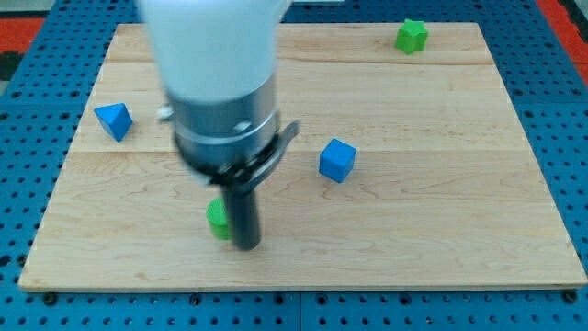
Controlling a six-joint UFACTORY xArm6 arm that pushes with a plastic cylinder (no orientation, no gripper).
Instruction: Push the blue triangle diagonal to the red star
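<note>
The blue triangle [114, 120] lies near the left edge of the wooden board [441, 165]. No red star shows in the view; the arm may hide it. My tip [246, 245] is low on the board, left of centre, far to the lower right of the blue triangle. It stands right beside a green block [218, 220], whose shape is partly hidden by the rod. The arm's white and grey body [220, 92] covers the board's upper left middle.
A blue cube [337, 160] sits near the board's centre, right of the rod. A green star-like block [412, 36] sits near the top right edge. The board rests on a blue perforated table [570, 110].
</note>
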